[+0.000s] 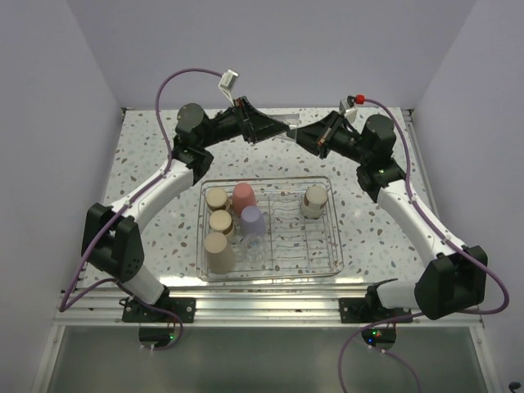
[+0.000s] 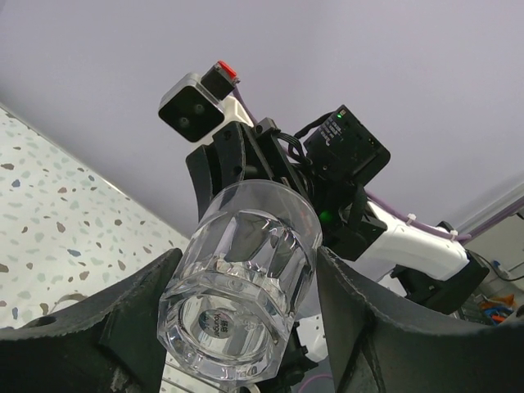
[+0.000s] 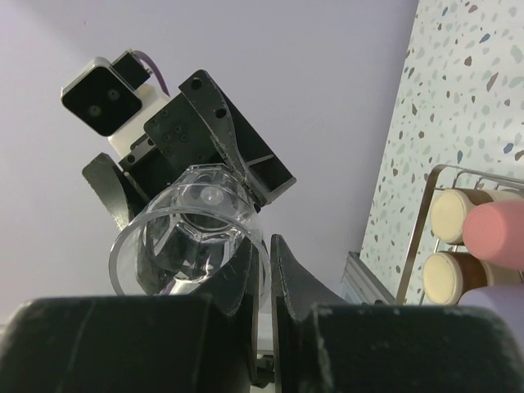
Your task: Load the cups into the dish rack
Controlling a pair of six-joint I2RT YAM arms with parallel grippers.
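Observation:
A clear cup point(image 1: 295, 131) hangs in the air above the back of the table, between both grippers. My left gripper point(image 1: 286, 128) grips its faceted body near the base, and the cup shows in the lower middle of the left wrist view point(image 2: 237, 278). My right gripper point(image 1: 306, 136) pinches the cup's rim point(image 3: 192, 233), with one finger inside and one outside. The dish rack point(image 1: 336, 237) stands mid-table. It holds three brown cups point(image 1: 216, 198) point(image 1: 220, 221) point(image 1: 314, 200), a tall tan cup point(image 1: 219, 250), a red-pink cup point(image 1: 244, 196), a lavender cup point(image 1: 252, 220) and a clear cup point(image 1: 256, 250).
The rack's corner point(image 3: 427, 214), with brown and pink cups in it, shows at the right of the right wrist view. Lavender walls close in the speckled table point(image 1: 147, 164) on the left, right and back. Purple cables loop over both arms.

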